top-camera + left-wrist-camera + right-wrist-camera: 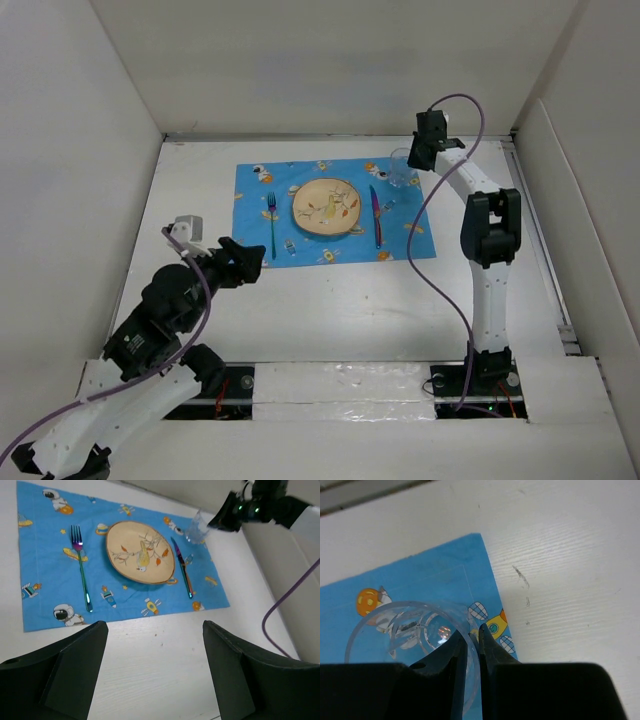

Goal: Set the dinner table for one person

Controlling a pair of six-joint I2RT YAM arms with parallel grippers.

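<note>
Pinching the clear round glass [395,630] by its thin rim is the right hand [472,636]; the left hand [155,626] is spread.

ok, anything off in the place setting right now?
Nothing stands out. The fork lies left of the plate and the knife right of it, all flat on the placemat. The glass stands upright on the mat's far right corner, right jaws shut on its rim. No spill or damage visible.

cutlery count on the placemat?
2. A fork lies on the placemat left of the plate; a knife lies right of the plate. No spoon is visible, though the plate could hide something small.
</note>
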